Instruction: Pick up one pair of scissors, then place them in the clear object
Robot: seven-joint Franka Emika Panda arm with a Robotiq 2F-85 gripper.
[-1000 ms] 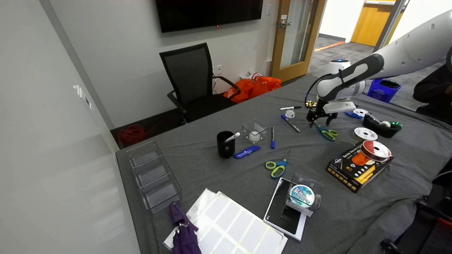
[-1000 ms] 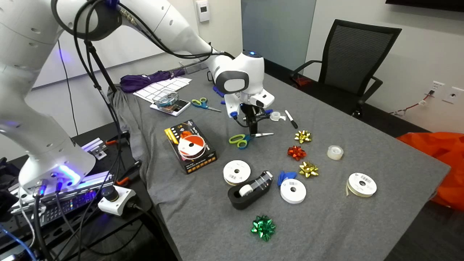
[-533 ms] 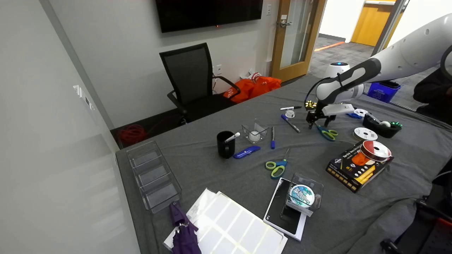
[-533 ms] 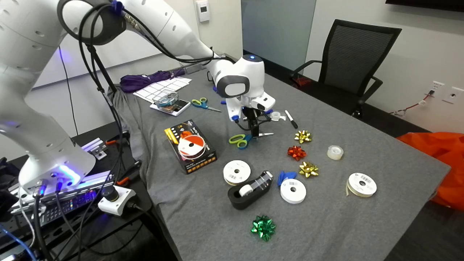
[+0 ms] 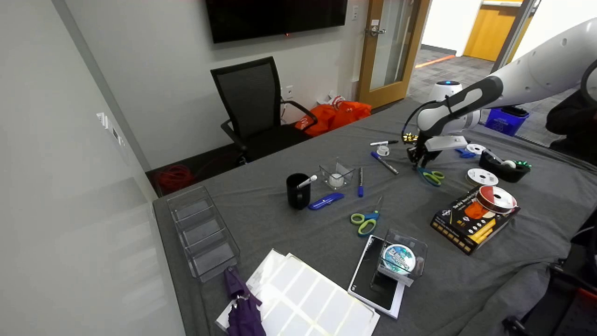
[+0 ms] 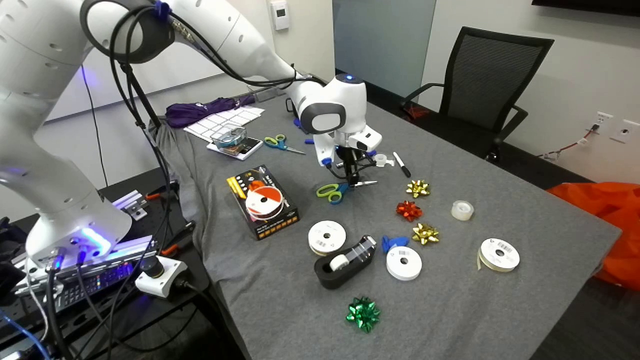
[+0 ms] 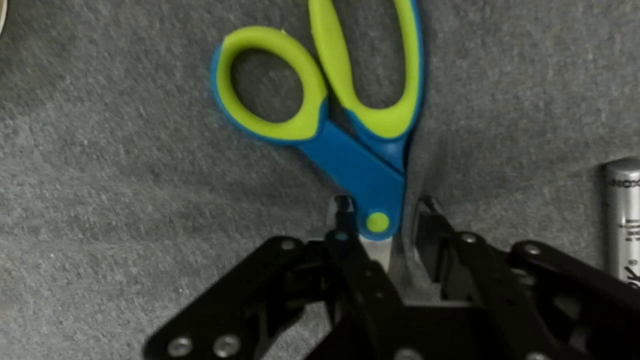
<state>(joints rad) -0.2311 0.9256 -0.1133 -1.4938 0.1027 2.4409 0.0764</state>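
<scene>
Scissors with green-and-blue handles [image 7: 367,175] lie flat on the grey cloth, in both exterior views too. My gripper [image 7: 385,209] straddles them at the pivot, low over the table. Its left finger lies against or very near the blue body, while a strip of cloth shows between the scissors and the right finger, so the jaws stand partly open. Most of the blades are hidden beneath the gripper in the wrist view. A second pair of scissors [image 5: 372,216] lies apart, nearer the papers. The clear object [image 5: 202,231], a box with several compartments, stands at the table's far end.
A silver marker [image 7: 625,220] lies right of the jaws. Nearby are a blue-capped marker [image 5: 384,163], ribbon spools, a tape dispenser [image 6: 345,262] and a black box [image 5: 471,221]. A black mug [image 5: 297,193], blue cutter [image 5: 326,201], white sheets [image 5: 308,298] and purple umbrella [image 5: 243,310] are towards the clear object.
My gripper has come down slightly and its fingers have moved closer together around the scissors. The scissors have shifted a little on the cloth.
</scene>
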